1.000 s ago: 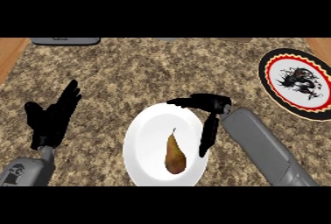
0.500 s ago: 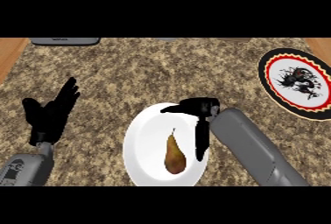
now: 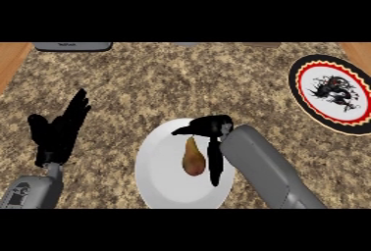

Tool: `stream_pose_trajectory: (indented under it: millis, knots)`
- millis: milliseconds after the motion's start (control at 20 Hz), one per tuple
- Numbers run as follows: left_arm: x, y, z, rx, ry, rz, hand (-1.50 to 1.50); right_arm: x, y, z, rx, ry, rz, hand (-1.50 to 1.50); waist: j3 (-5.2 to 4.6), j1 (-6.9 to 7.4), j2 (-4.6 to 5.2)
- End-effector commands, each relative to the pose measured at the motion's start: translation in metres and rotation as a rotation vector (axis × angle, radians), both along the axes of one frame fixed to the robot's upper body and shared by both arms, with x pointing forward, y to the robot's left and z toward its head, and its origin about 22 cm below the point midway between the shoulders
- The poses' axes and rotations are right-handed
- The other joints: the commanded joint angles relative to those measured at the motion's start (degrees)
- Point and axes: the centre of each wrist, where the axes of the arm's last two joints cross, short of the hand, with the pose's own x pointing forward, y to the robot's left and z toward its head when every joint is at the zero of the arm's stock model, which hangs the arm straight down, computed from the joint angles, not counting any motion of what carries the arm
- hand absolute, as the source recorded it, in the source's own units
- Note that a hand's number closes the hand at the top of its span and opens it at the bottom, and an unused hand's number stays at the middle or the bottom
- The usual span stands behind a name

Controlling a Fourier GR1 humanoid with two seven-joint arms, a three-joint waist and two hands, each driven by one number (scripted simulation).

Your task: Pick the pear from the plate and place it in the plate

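Note:
A brown pear [image 3: 192,158] lies on the plain white plate [image 3: 159,171] near the counter's front, stem pointing away from me. My right hand [image 3: 210,132] hovers over the plate, just right of and above the pear, its thumb hanging down along the fruit's right side and its fingers stretched left past the stem; nothing is gripped. A second plate [image 3: 334,93], white with a black, red and gold rim and a dark dragon figure, sits at the far right. My left hand [image 3: 59,130] rests open at the left, fingers up.
The counter [image 3: 181,78] is speckled brown stone with wooden edges at both upper corners. A grey appliance [image 3: 72,46] sits at the back left edge. My right forearm [image 3: 268,171] crosses the white plate's right side.
My right hand has slid left over the white plate, from its right rim to right beside the pear. The left hand has barely shifted.

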Motion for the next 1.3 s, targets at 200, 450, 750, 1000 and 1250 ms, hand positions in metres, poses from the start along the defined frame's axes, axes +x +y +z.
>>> stream_pose_trajectory:
  millis: [200, 450, 750, 1000, 1250]
  knots:
    - [-0.003, 0.003, 0.016, -0.002, -0.001, -0.008, 0.0, -0.011, 0.01, -0.016, -0.049, -0.022, 0.028, -1.5, 0.14, 0.11, 0.23]
    - [-0.003, -0.015, -0.004, -0.007, -0.002, -0.021, 0.0, -0.019, 0.02, -0.026, -0.063, -0.007, 0.077, -1.5, 0.13, 0.21, 0.24]
    - [0.009, -0.017, 0.0, -0.011, 0.008, -0.018, 0.0, -0.02, 0.016, -0.034, -0.036, 0.07, 0.185, 1.5, 0.15, 0.39, 0.53]
    - [0.015, -0.002, 0.012, 0.0, 0.006, -0.008, 0.0, -0.027, 0.025, -0.031, 0.0, 0.051, 0.185, 1.5, 0.13, 0.35, 0.38]
    - [0.002, -0.009, 0.007, 0.004, 0.01, -0.013, 0.0, -0.04, 0.022, -0.042, 0.051, 0.005, 0.137, 1.5, 0.15, 0.45, 0.3]
